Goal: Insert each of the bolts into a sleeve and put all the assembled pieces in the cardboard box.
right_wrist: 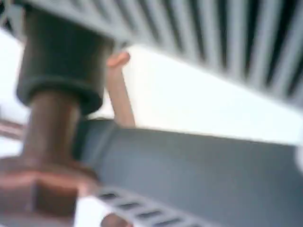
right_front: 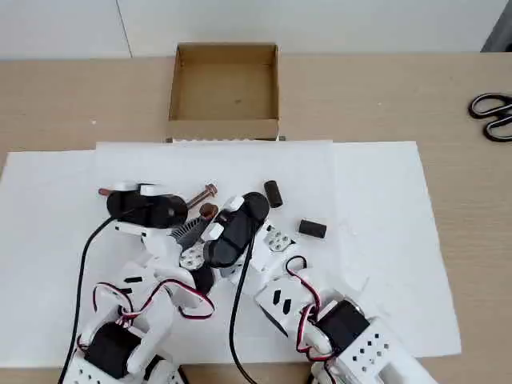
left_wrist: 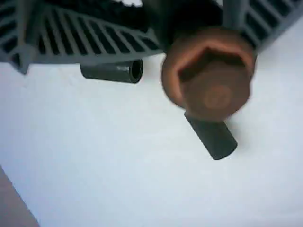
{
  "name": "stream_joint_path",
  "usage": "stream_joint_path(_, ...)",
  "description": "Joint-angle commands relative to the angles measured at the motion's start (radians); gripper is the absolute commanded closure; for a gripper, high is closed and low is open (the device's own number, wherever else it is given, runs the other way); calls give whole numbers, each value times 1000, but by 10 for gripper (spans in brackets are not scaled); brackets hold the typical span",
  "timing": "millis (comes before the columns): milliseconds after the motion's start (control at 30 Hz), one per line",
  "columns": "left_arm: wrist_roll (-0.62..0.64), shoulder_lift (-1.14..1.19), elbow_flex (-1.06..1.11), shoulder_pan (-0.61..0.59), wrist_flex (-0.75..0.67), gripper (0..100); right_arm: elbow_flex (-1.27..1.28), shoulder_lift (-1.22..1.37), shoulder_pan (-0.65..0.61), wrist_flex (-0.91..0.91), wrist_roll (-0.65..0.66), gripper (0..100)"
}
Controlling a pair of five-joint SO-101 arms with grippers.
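One bolt (left_wrist: 208, 78) is clamped in my left gripper (left_wrist: 199, 33), hex head facing the wrist camera, over the white paper (right_front: 384, 184). A sleeve (right_wrist: 61, 56) sits on its shaft, right by my right gripper (right_wrist: 156, 90); can't tell if that one is clamped. A loose sleeve (right_front: 274, 193) and another loose sleeve (right_front: 312, 229) lie apart on the paper, with a second bolt (right_front: 202, 194) nearby. The cardboard box (right_front: 224, 128) is just past the paper's far edge.
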Motion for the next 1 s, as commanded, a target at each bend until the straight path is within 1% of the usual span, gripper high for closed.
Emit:
stream_joint_path(0, -9, 11, -51, -2, 12, 745, -18, -12, -8, -56, 6, 995)
stream_joint_path(100, -92, 11, -67, -51, 14, 745, -11, -12, -8, -56, 6, 995)
stream_joint_path(300, -281, 11, -71, -193, 14, 745, -11, -12, -8, -58, 6, 995)
stream_joint_path(400, -339, 3, -74, -233, 11, 745, -9, -12, -8, -59, 6, 995)
stream_joint_path(500, -339, 3, -114, -241, 15, 746, -9, -12, -8, -59, 6, 995)
stream_joint_path(633, -287, 9, -196, -241, 11, 750, -9, -12, -7, -56, 6, 995)
stream_joint_path(667, -278, 8, -211, -241, 12, 764, -8, -12, -5, -56, 6, 995)
stream_joint_path(733, -272, 3, -229, -241, 12, 830, -8, -12, 7, -56, 3, 995)
stream_joint_path(833, -272, 3, -232, -241, 12, 984, -8, -12, 44, -58, 3, 995)
stream_joint_path(867, -272, 3, -229, -241, 11, 1000, -8, -12, 61, -61, 3, 995)
stream_joint_path(900, -272, 3, -225, -241, 12, 983, -14, -12, 85, -64, 3, 995)
stream_joint_path(967, -278, 3, -191, -242, 11, 995, -25, -8, 143, -88, 3, 995)
